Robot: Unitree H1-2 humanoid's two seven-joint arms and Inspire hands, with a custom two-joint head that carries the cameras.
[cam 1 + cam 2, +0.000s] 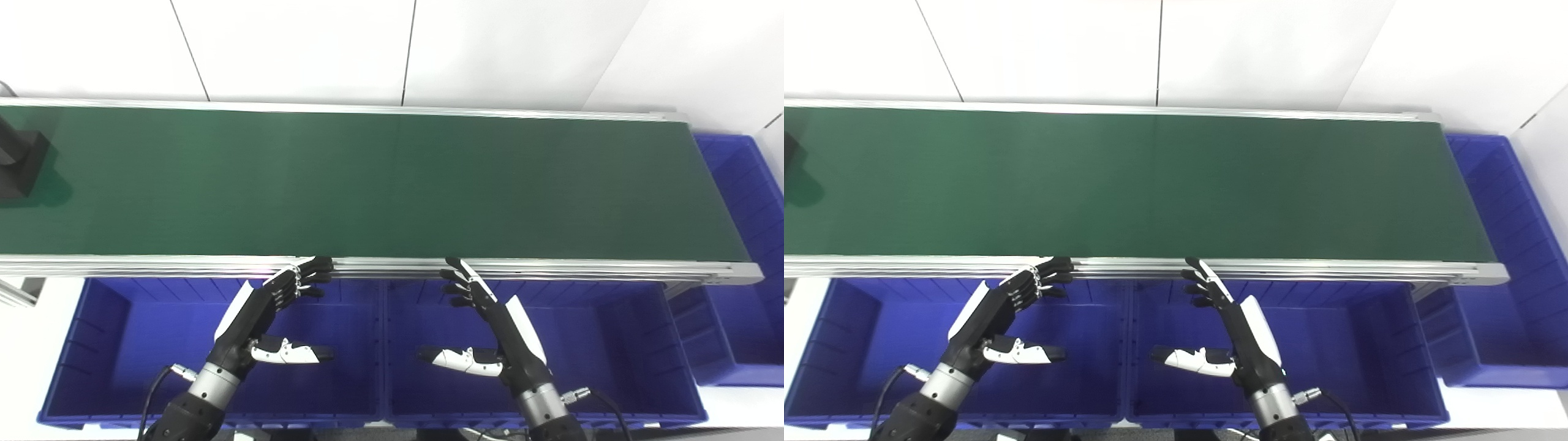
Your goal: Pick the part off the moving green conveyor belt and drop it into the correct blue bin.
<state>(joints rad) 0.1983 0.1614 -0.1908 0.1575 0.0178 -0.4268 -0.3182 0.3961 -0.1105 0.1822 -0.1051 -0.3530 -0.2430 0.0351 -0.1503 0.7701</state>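
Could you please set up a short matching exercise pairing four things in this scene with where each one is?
Things:
1. black part
2. left hand
3. right hand
4. end bin

Places:
A. past the conveyor belt's right end
B. open over the right-hand front bin
C. on the belt at the far left edge of the view
D. open over the left-hand front bin

Pairs: 1-C, 2-D, 3-B, 4-A
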